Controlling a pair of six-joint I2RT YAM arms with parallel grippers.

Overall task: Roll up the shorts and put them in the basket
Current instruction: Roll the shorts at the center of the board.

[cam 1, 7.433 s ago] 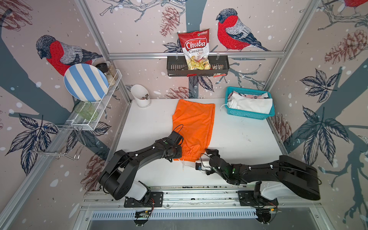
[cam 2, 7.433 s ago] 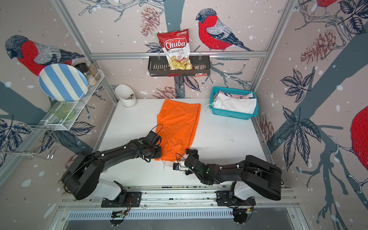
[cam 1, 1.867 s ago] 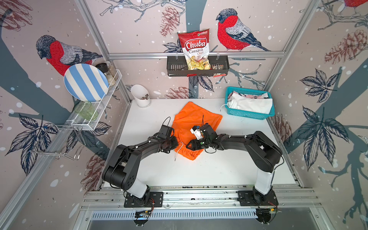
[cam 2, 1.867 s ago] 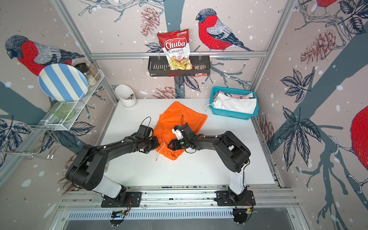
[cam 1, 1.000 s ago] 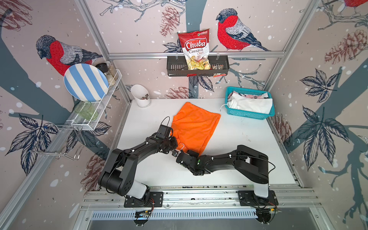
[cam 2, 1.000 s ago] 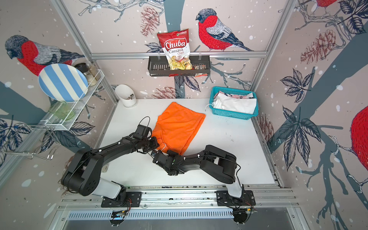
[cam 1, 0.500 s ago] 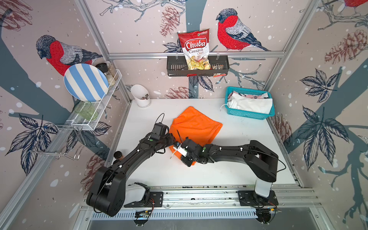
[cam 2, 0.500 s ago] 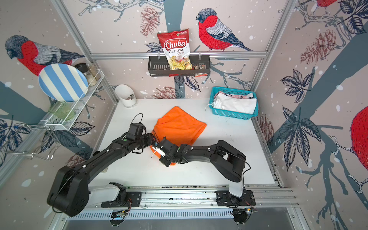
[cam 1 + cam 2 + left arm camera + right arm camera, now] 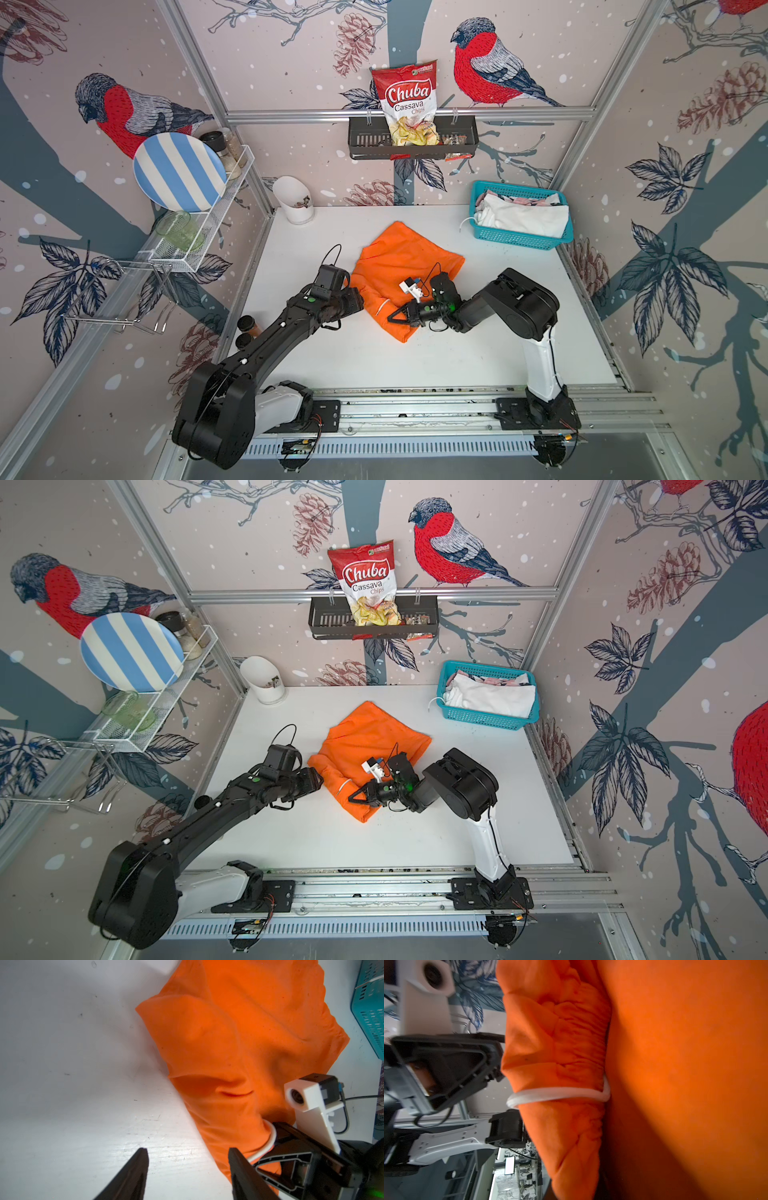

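The orange shorts (image 9: 409,262) (image 9: 374,735) lie crumpled and partly folded in the middle of the white table (image 9: 478,345). My right gripper (image 9: 391,319) (image 9: 351,799) is shut on their gathered waist end, beside the white drawstring (image 9: 560,1093) (image 9: 270,1138). That end is lifted and fills the right wrist view, hiding the jaws there. My left gripper (image 9: 187,1150) (image 9: 355,299) stands open at the left edge of the shorts, with only bare table between its fingers. The white shorts (image 9: 525,216) and a strip of pink printed shorts (image 9: 521,200) lie in the teal basket (image 9: 519,242).
A white cup (image 9: 293,201) stands at the back left corner. A wire rack with a striped plate (image 9: 178,172) hangs on the left wall. A black shelf with a chips bag (image 9: 409,104) hangs on the back wall. Two dark jars (image 9: 245,326) sit beside the table's left edge.
My left gripper has opened and let go of the shorts' left edge. The right gripper has closed on the waist end and drawn it up over the cloth, bunching the shorts.
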